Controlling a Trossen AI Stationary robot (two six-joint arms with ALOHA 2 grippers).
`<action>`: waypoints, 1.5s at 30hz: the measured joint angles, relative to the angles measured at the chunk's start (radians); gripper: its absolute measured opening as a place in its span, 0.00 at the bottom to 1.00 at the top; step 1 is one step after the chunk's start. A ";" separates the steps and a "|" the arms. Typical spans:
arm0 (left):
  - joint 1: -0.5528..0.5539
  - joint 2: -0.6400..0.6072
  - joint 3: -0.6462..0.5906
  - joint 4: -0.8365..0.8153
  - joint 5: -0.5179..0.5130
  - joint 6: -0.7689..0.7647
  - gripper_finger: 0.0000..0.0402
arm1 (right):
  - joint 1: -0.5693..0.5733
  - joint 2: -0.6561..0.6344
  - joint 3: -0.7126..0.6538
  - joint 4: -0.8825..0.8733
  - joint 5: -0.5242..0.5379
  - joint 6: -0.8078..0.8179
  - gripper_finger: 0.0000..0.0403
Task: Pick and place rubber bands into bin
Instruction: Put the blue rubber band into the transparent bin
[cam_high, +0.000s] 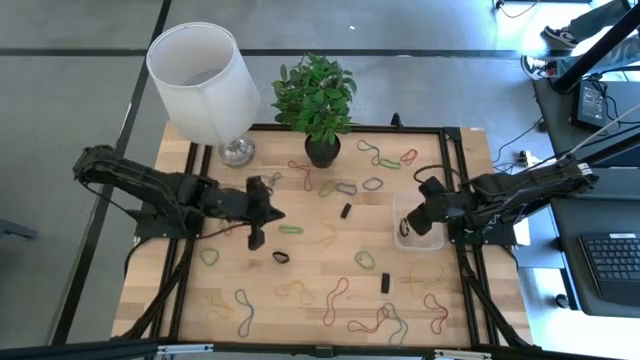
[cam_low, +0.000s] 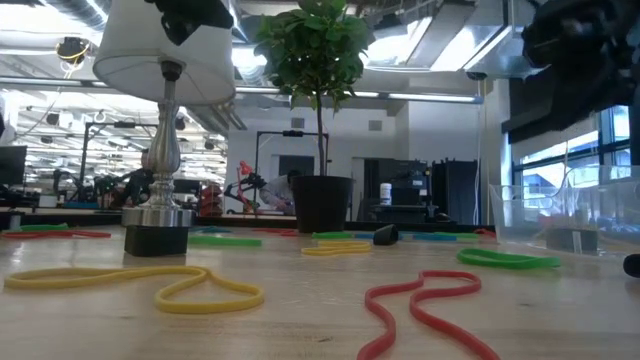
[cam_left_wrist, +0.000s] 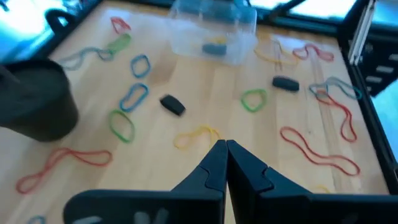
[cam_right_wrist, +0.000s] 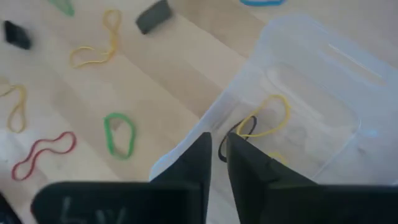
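Many rubber bands lie flat on the wooden table: a green one (cam_high: 290, 229), a red one (cam_high: 335, 300), yellow ones (cam_left_wrist: 196, 136). The clear bin (cam_high: 413, 230) rests on the table at the right. A yellow band (cam_right_wrist: 273, 117) and a dark band (cam_right_wrist: 244, 129) lie on its floor. My right gripper (cam_right_wrist: 217, 148) hangs over the bin's near wall, fingers shut to a narrow slit with nothing between them. My left gripper (cam_left_wrist: 225, 150) hovers shut above the table's middle (cam_high: 278, 213), pointing toward the bin (cam_left_wrist: 214, 32), and holds nothing.
A white lamp (cam_high: 205, 80) and a potted plant (cam_high: 318, 100) stand at the far edge. Small black blocks (cam_high: 346, 211) (cam_high: 385, 283) lie among the bands. A black frame (cam_high: 455, 160) runs round the table.
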 joint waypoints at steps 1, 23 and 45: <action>-0.014 0.026 0.017 -0.011 -0.001 -0.011 0.01 | 0.004 -0.011 0.000 0.000 0.000 -0.009 0.12; -0.229 0.537 0.476 -0.587 0.033 -0.729 0.06 | 0.006 -0.067 0.000 0.001 0.002 -0.310 0.09; -0.429 0.808 0.449 -0.755 0.289 -1.173 0.32 | 0.005 -0.067 -0.001 0.002 0.001 -0.372 0.09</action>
